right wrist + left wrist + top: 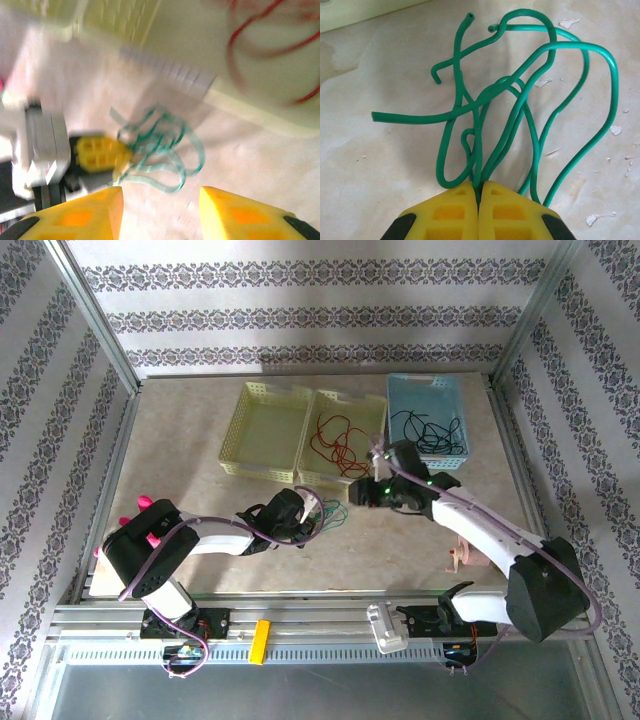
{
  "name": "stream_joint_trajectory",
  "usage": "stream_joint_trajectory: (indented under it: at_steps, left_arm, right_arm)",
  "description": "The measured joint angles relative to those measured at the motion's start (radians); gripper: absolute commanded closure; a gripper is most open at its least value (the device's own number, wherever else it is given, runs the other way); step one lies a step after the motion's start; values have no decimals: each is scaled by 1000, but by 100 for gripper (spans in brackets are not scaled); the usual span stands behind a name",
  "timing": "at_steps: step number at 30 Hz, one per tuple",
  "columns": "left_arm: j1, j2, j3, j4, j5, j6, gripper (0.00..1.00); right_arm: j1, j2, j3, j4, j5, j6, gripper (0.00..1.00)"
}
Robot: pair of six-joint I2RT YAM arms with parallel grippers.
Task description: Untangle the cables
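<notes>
As the left gripper (pixel 479 189) pinches the green cable (pixel 410 120), right gripper (pixel 160 197) hovers spread

Reaches toward 2 o'clock with the left end effector (pixel 479 189) pinched tight on the green cable (pixel 410 119), and toward 10 o'clock with the right end effector (pixel 161 200), fingers (pixel 235 210) spread apart.

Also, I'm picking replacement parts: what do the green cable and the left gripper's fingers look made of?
Green cable: probably plastic-sheathed wire, smooth and slightly glossy; it holds stiff kinks and a cut end looks dark-centred. Left gripper fingers: matte yellow plastic with moulded square recesses, likely rigid.
</notes>
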Motion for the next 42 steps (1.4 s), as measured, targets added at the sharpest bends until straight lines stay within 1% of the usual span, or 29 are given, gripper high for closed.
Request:
stream_joint_trajectory:
  at_steps: [1,4,14,15,16,19,21,23,27,32,35,39,42]
  left_arm:
    - [0,0,2,-1,1,0,100]
    - [0,0,6,-3,1,0,100]
    - [-1,0,6,-4,1,0,100]
    - [-1,0,6,-4,1,0,100]
    - [-1,0,6,-4,1,0,100]
    - [-1,0,6,-4,1,0,100]
    - [-1,0,6,-4,0,0,100]
    - [-1,0,6,-4,-3,-1,99]
    - [-1,-2,6,-4,-11,-11,95]
    - [-2,-3,25,3,-6,-32,95]
    - [-5,-3,42,3,-11,-36,97]
    - [-4,5,24,-42,-32,-40,98]
    - [-4,5,24,-42,-34,-40,98]
  right_arm:
    - [35,22,-3,-9,-5,-8,58]
    - [90,92,-3,-11,-5,-32,59]
    - [93,256,29,2,48,-69,63]
    - [93,269,36,9,53,-74,65]
    - [93,283,43,15,60,-77,69]
    - [93,316,56,34,79,-82,87]
    - [93,327,58,42,98,-75,92]
    - [93,326,57,42,120,-67,95]
    - [93,248,15,49,180,-32,98]
    - [80,33,-80,35,264,47,99]
    - [31,-74,-113,-6,335,94,99]
    - [-84,-215,-142,-80,451,161,100]
    - [-148,-307,-158,-118,494,212,100]
